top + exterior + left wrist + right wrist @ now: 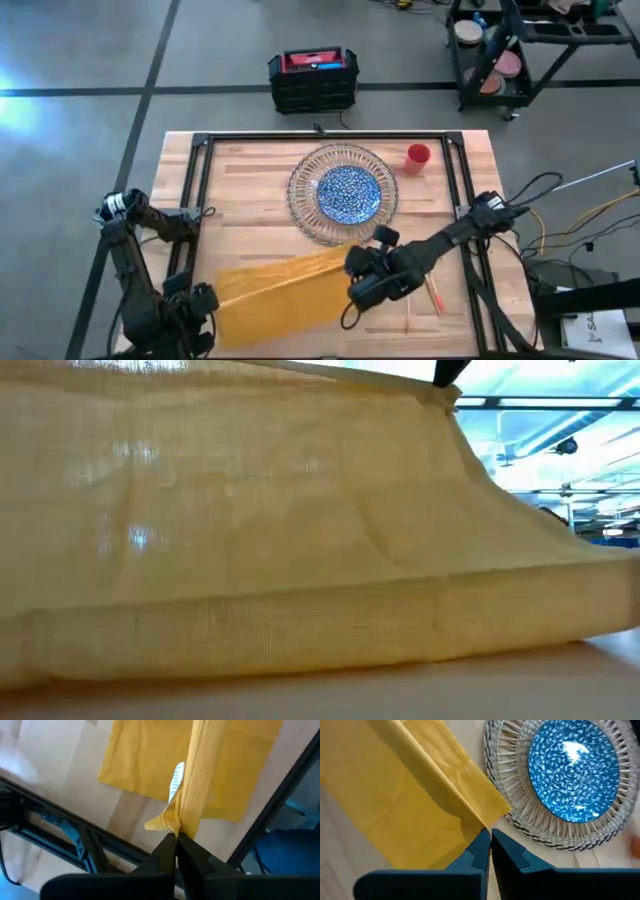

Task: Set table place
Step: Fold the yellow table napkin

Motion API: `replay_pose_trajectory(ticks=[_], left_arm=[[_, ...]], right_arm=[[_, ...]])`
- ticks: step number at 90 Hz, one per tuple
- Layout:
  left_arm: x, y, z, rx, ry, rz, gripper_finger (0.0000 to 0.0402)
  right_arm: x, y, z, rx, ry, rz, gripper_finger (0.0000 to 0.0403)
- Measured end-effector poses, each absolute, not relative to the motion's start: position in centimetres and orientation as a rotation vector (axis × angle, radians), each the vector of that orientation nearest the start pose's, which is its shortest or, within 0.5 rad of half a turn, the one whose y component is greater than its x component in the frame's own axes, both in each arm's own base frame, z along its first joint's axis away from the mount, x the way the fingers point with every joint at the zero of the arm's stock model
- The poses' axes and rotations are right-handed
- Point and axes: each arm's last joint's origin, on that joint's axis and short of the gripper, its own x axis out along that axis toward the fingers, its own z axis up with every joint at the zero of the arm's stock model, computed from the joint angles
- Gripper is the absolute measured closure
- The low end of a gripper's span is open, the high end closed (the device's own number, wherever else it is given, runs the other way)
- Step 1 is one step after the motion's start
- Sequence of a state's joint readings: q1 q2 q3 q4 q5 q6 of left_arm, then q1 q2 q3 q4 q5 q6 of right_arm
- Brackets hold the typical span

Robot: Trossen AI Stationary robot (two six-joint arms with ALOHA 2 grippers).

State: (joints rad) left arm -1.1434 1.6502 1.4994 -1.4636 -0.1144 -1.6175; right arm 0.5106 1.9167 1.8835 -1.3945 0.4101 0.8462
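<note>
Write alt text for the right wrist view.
The right gripper pinches a corner of the yellow napkin, lifting a fold above the wooden table. Beside it sits a blue-patterned plate on a round woven placemat.

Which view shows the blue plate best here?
The right wrist view: the blue plate fills much of the picture, centred on the woven placemat, its pattern plain. The high view shows it whole but small. The low view is blocked by the napkin; the left wrist view sees only napkin and table.
</note>
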Motion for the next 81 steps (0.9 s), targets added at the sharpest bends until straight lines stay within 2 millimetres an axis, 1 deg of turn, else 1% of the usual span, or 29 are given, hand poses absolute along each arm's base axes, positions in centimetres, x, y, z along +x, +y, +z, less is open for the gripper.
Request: replay_pose_trajectory(ticks=[9,19,31,39,51,65,81], left_arm=[[12.3,-26.0,29.2,-0.308,1.406,0.416,0.0402],[12.4,-26.0,29.1,-0.307,1.398,0.417,0.0402],[12.3,-25.9,29.4,-0.324,1.396,0.404,0.0402],[12.2,-25.6,30.0,-0.347,1.391,0.393,0.0402],[12.0,-25.0,30.7,-0.38,1.36,0.387,0.0402],[12.0,-24.9,30.9,-0.391,1.342,0.388,0.0402],[12.1,-25.2,30.9,-0.417,1.332,0.365,0.0402]], right_arm=[[33.1,16.8,30.1,0.097,1.204,-0.427,0.0403],[33.3,16.7,29.0,0.148,1.251,-0.398,0.0403],[33.0,17.1,28.7,0.165,1.266,-0.401,0.0403],[32.7,17.4,29.0,0.174,1.257,-0.394,0.0403],[32.3,17.6,30.1,0.17,1.236,-0.393,0.0403],[32.1,18.1,31.1,0.177,1.208,-0.374,0.0403],[31.8,18.7,31.1,0.243,1.243,-0.349,0.0403]])
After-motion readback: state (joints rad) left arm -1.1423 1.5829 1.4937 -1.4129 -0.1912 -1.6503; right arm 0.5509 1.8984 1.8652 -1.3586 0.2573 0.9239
